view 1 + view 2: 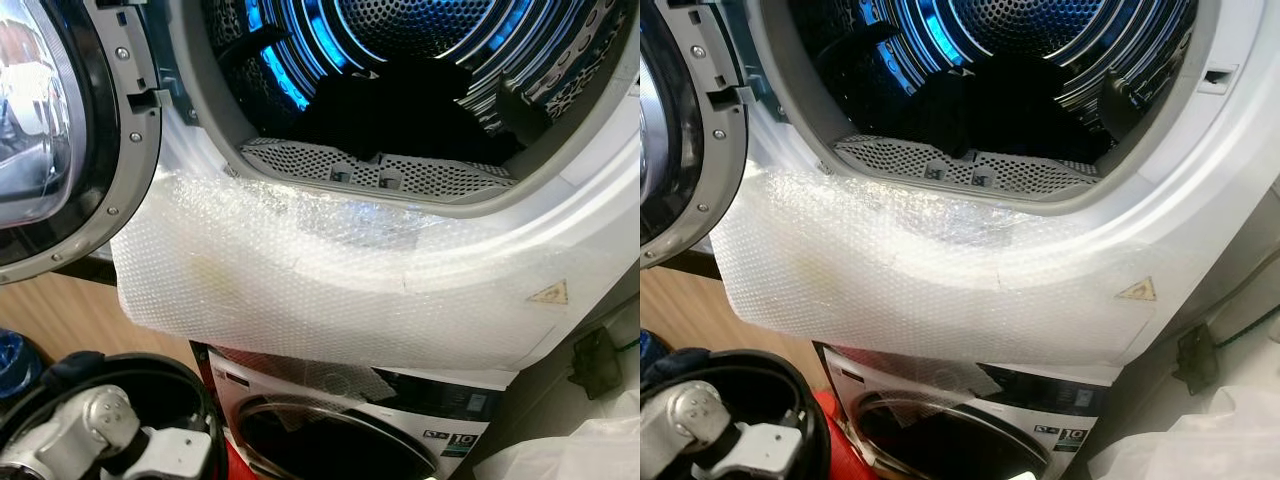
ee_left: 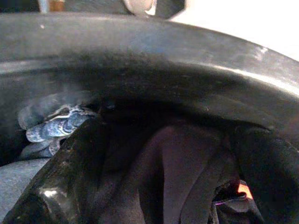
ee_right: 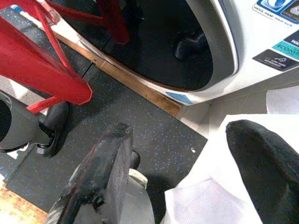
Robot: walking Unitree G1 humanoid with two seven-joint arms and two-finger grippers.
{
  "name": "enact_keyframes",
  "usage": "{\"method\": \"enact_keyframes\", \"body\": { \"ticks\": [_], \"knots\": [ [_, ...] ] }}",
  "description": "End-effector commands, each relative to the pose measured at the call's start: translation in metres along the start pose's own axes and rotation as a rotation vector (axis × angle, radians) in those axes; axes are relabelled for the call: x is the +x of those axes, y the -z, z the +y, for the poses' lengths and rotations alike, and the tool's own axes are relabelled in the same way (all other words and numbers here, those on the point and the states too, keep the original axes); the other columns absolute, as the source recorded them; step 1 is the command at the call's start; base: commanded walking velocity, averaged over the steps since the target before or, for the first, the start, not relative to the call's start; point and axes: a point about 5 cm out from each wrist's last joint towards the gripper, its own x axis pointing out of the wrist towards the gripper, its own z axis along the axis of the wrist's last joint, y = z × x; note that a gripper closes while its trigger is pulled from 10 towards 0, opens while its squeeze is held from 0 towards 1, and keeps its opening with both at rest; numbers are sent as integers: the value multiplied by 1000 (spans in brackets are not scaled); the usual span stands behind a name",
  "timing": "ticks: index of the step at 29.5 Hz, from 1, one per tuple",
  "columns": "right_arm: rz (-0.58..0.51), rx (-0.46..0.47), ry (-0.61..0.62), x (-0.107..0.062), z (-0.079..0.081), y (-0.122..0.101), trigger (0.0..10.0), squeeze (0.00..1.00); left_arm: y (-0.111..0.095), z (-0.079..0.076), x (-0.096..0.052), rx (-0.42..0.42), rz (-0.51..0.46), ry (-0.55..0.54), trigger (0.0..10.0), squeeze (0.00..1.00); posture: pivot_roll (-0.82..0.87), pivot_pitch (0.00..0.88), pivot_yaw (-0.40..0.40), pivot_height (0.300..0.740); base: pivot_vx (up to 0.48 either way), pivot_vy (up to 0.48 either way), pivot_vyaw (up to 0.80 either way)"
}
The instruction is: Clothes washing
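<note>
Reaching into black bucket (image 1: 190, 400), left end effector (image 2: 159, 186) over dark clothes (image 2: 177, 172)

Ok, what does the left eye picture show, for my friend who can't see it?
An open dryer drum, lit blue, holds dark clothes. Bubble wrap hangs below its opening, above a second machine. The robot's left arm reaches into a black bucket.

Both eye views look closely into the open dryer drum (image 1: 400, 60); wrist views face bucket (image 2: 140, 60) and floor (image 3: 140, 126)

Left end effector (image 2: 159, 186) inside black bucket (image 2: 154, 60), among dark clothes (image 2: 182, 172)
</note>
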Motion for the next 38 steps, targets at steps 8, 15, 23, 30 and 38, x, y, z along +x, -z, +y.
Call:
{"method": "enact_keyframes", "body": {
  "ticks": [8, 15, 23, 30, 38],
  "knots": [
    [-7, 29, -6, 0, 7, -2, 10000, 0, 24, -20, -11, 16, 203, 106, 10000, 0, 165, 0, 40, 740, 0, 0, 0],
    [-11, 34, -16, 1, 13, -5, 10000, 0, 34, -27, -23, 8, 296, 122, 10000, 0, 185, 0, 46, 740, 0, 0, 0],
    [-16, 32, -21, 1, 14, -7, 10000, 0, 33, -21, -7, 103, 322, 11, 10000, 0, 183, 0, 46, 740, 0, 0, 0],
    [-10, 32, -18, 1, 12, -5, 10000, 0, 33, -26, 2, 139, 341, 33, 10000, 0, 184, 0, 47, 740, 0, 0, 0],
    [-13, 40, -21, 1, 13, -8, 10000, 0, 45, -33, -6, 162, 471, 98, 10000, 0, 185, 0, 50, 740, 0, 0, 0]
  ]
}}
